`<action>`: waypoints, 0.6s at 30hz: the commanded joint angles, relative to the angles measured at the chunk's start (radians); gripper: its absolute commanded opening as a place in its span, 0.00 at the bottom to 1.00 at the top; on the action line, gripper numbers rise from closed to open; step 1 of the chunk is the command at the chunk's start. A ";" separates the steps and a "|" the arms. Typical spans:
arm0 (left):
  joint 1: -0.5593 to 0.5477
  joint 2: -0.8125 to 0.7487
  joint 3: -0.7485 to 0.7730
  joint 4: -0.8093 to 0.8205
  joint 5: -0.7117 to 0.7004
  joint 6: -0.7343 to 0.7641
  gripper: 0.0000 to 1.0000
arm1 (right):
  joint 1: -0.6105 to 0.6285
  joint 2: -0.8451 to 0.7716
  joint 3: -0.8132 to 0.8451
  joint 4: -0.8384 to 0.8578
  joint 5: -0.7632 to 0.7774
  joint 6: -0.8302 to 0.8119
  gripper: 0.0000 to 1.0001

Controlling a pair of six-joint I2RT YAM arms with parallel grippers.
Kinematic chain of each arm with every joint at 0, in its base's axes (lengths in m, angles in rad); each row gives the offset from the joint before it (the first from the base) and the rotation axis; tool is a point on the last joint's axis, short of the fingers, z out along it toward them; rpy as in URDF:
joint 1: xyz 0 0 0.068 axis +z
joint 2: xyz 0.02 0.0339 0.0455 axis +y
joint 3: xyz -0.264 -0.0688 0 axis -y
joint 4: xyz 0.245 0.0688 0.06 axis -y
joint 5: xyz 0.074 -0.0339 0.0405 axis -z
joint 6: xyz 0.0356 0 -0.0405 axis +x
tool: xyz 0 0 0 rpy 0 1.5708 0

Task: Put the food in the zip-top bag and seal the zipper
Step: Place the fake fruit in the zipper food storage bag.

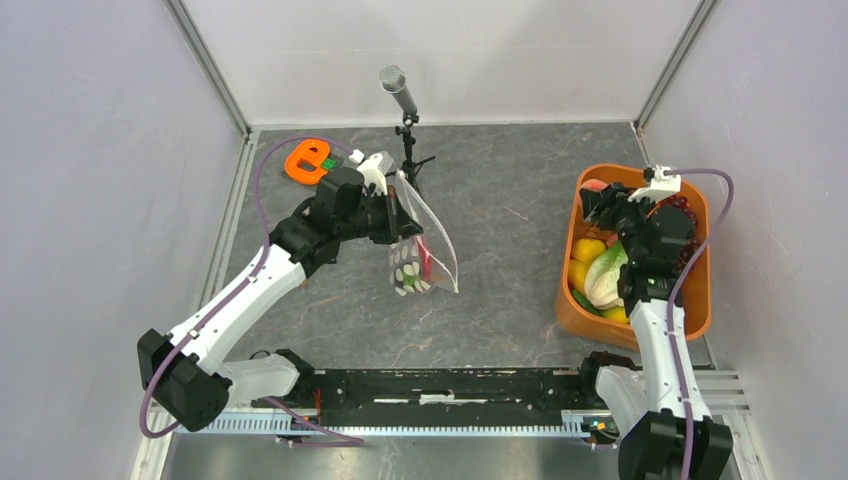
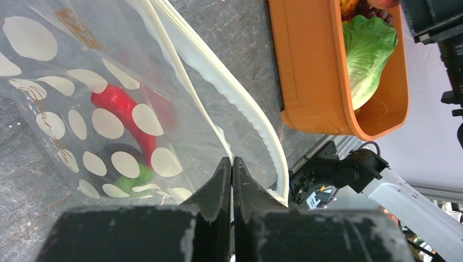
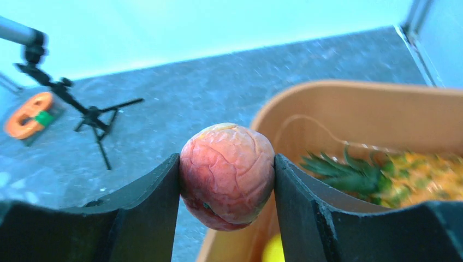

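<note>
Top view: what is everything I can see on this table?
zip-top bag: one, clear with white dots, held up mid-table
red pepper: one, red, inside the bag
orange tub: one, orange, table's right side
lettuce: one, green, in the tub
pineapple: one, orange-green, in the tub
microphone stand: one, black, far middle
round fruit: one, reddish, at the tub's rim
left pincer: one, black, shut on the bag's edge
right pincer: one, black, gripping the round fruit

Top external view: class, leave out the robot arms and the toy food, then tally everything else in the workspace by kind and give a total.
Orange tub: 1
Clear dotted bag: 1
Microphone on tripod: 1
Orange ring-shaped object: 1
Total: 4
</note>
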 commanded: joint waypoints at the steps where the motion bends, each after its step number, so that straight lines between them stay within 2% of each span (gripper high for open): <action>1: -0.002 -0.014 0.006 0.040 0.025 0.040 0.02 | -0.002 -0.042 0.008 0.139 -0.182 0.064 0.52; 5: -0.002 -0.011 0.001 0.051 0.028 0.036 0.02 | 0.001 -0.032 0.008 0.249 -0.399 0.169 0.53; 8: -0.002 0.000 0.007 0.053 0.038 0.032 0.02 | 0.036 -0.016 -0.002 0.342 -0.491 0.243 0.53; 18: -0.002 0.024 0.009 0.086 0.071 0.015 0.02 | 0.348 0.043 0.057 0.272 -0.523 0.123 0.53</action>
